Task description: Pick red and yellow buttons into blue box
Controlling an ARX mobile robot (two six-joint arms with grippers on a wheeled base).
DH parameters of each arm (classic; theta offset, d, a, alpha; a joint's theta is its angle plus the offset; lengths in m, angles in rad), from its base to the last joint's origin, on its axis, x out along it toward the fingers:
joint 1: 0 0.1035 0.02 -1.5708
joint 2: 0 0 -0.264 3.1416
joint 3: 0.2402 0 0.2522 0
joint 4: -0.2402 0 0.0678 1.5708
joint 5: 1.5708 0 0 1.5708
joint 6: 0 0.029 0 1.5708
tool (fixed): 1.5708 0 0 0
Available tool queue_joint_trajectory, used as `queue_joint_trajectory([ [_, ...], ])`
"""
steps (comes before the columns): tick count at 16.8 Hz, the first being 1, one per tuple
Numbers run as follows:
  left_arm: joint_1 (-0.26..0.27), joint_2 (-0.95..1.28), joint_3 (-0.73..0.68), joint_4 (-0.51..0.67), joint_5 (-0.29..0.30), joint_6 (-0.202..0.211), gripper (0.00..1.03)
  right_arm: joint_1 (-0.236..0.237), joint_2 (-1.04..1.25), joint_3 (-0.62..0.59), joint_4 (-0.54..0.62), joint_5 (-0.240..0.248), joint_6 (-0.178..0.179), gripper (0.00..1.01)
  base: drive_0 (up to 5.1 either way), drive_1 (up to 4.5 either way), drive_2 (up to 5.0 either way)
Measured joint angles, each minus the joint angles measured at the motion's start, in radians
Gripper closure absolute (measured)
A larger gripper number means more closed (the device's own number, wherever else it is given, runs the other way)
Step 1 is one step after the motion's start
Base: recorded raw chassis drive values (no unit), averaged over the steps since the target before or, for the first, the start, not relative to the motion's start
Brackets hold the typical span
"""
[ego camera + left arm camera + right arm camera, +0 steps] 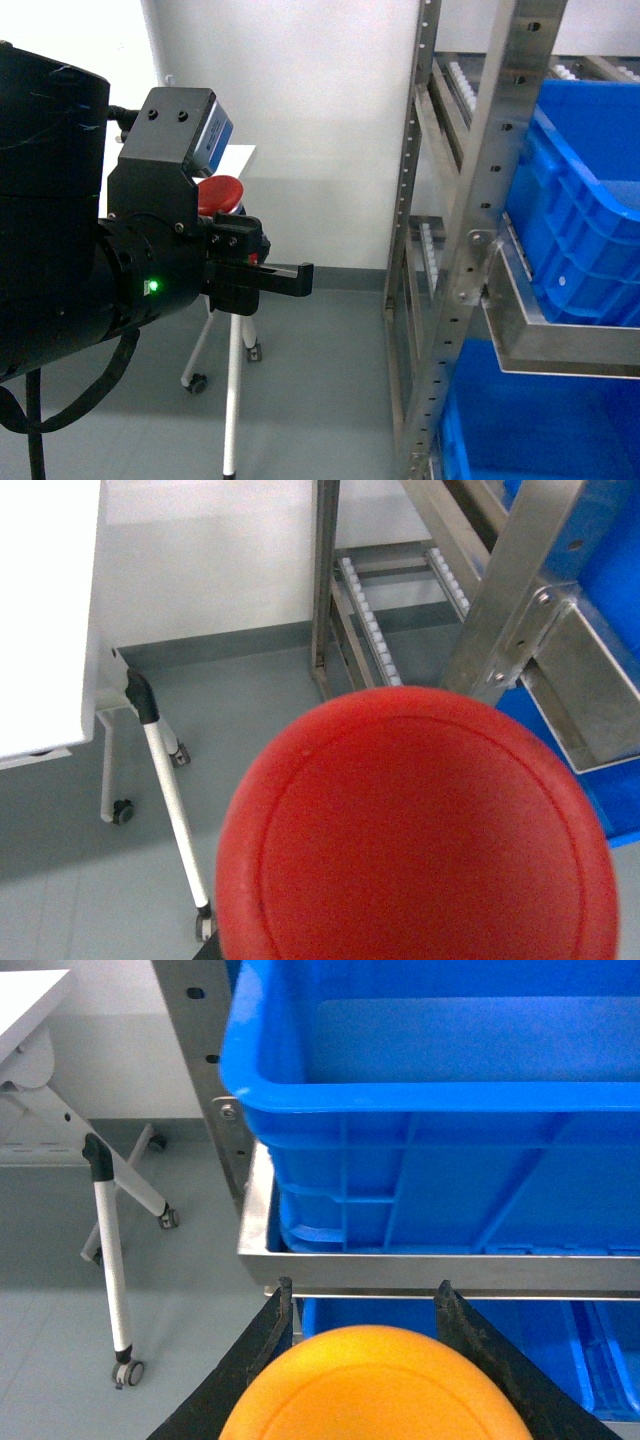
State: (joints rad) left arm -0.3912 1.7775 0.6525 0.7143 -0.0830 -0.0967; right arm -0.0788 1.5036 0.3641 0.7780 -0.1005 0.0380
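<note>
The red button's cap (pixel 415 830) fills the lower left wrist view and hides that gripper's fingers. In the head view the red button (pixel 220 193) sits in my left gripper (pixel 298 278), held high at the left, well apart from the blue box (pixel 590 220) on the rack at the right. The yellow button's cap (pixel 375 1385) lies between the two black fingers (pixel 470 1332) of my right gripper (pixel 364 1284), which is shut on it. That gripper faces the blue box (pixel 430 1110) from just below its rim level. The right gripper is out of the head view.
A steel rack upright (pixel 490 200) and steel shelf tray (pixel 400 1270) carry the box. A second blue box (pixel 540 420) sits on the level below. A white folding table with castor legs (pixel 232 400) stands on the grey floor behind the left arm.
</note>
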Motion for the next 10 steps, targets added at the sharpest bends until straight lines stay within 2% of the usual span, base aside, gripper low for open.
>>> queue_joint_trajectory([
  [10,-0.002,-0.005,0.000,0.006,0.000,0.000,0.78,0.000,-0.001,0.000,0.002,0.000,0.000,0.63,5.0,-2.37,-2.4],
])
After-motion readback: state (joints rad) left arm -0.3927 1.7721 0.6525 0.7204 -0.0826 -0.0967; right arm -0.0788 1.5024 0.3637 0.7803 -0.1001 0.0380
